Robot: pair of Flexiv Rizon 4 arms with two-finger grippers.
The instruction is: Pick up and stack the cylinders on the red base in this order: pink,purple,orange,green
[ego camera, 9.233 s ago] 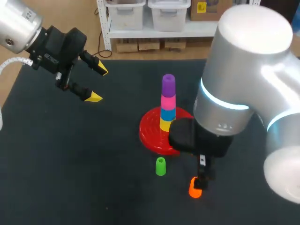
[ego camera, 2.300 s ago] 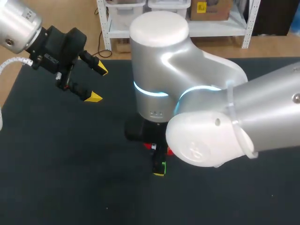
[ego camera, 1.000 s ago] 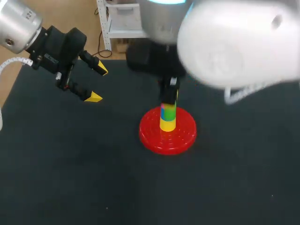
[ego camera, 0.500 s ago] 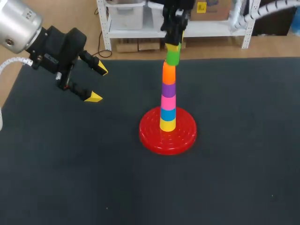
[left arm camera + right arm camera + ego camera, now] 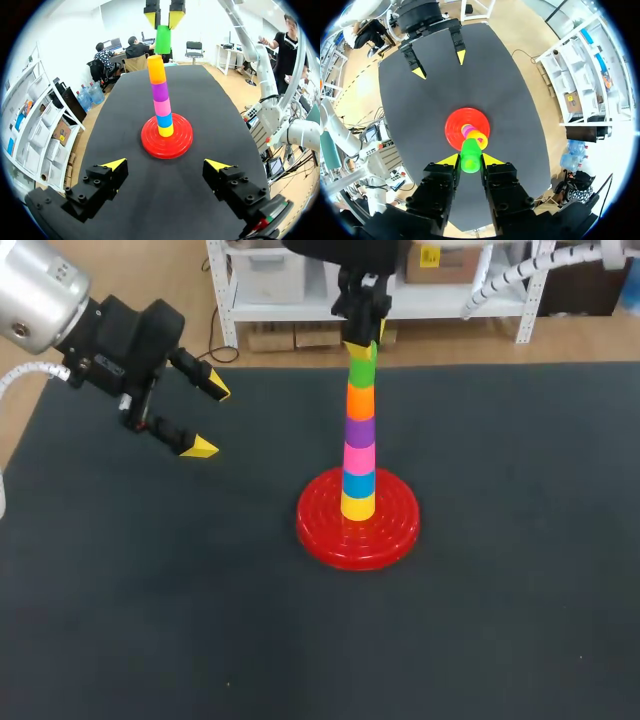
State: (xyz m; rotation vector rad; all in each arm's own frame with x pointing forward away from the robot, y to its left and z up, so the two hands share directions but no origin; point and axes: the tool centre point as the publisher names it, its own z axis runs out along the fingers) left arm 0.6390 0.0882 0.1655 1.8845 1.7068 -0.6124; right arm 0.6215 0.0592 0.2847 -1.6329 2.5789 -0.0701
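Hanging above the tower, the right gripper (image 5: 470,160) pinches the green cylinder (image 5: 162,40) from two sides. It holds the piece upright so it can go straight down onto the orange cylinder (image 5: 156,69) just beneath. In the left wrist view the two look barely apart and slightly off line. The purple cylinder (image 5: 359,430) and pink cylinder (image 5: 358,458) sit below in order on the red base (image 5: 320,528). The left gripper (image 5: 209,420) hangs well aside, fingers spread and empty, out of the tower's way.
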